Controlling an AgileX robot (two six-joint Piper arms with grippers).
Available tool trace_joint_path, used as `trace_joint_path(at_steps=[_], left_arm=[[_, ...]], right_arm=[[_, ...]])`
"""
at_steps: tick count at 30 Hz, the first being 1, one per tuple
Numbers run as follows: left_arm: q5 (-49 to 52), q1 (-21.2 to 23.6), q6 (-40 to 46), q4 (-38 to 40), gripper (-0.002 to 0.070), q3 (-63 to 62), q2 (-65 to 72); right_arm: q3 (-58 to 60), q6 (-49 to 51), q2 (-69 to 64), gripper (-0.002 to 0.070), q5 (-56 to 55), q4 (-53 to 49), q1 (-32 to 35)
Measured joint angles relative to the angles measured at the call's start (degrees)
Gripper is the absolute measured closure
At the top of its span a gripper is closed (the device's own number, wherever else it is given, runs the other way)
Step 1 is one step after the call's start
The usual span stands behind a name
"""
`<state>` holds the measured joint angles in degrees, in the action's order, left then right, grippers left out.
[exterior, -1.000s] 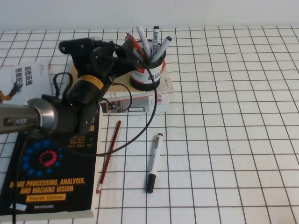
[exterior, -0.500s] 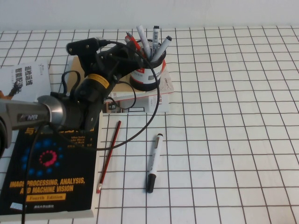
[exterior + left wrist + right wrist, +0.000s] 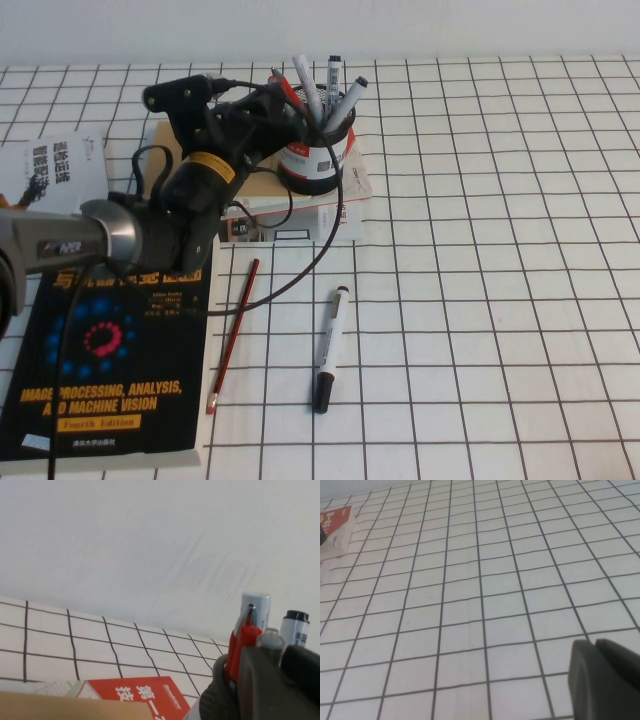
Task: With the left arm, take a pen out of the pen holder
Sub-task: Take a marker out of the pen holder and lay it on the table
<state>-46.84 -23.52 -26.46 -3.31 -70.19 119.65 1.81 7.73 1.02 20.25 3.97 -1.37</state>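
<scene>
Getting hold of the red pen (image 3: 245, 632) is the step we judge to be in hand. The left gripper (image 3: 239, 665) sits at the left side of the pen holder (image 3: 318, 165), with its dark fingers (image 3: 265, 680) close beside the red pen's upper part, not around it, so we read it as not yet clamped on that pen. The pen stands in the holder among white markers (image 3: 305, 82) and leans toward the arm. We would draw it out slowly along its own slant rather than straight up, so the neighbours are not dragged along and the holder, which stands on a book (image 3: 350, 182), neither tips nor slides. We should raise it until its tip clears the rim before swinging aside. The right gripper (image 3: 607, 680) hangs over the gridded table (image 3: 470, 605), well apart from the holder, and we cannot tell whether it is parted or closed.
</scene>
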Motion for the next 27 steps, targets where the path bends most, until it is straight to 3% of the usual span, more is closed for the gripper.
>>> trace_joint_path(at_steps=[4, 13, 27], left_arm=[[2.0, 0.0, 0.0, -0.4, 0.0582, -1.7, 0.0], [4.3, 0.0, -0.1, -0.6, 0.0448, -2.2, 0.0], [4.9, 0.0, -0.3, -0.7, 0.0438, -3.0, 0.0]], right_arm=[[0.0, 0.0, 0.0, 0.0693, 0.0, 0.0, 0.0], [0.0, 0.0, 0.0, 0.0693, 0.0, 0.0, 0.0], [0.0, 0.0, 0.0, 0.0693, 0.0, 0.0, 0.0]])
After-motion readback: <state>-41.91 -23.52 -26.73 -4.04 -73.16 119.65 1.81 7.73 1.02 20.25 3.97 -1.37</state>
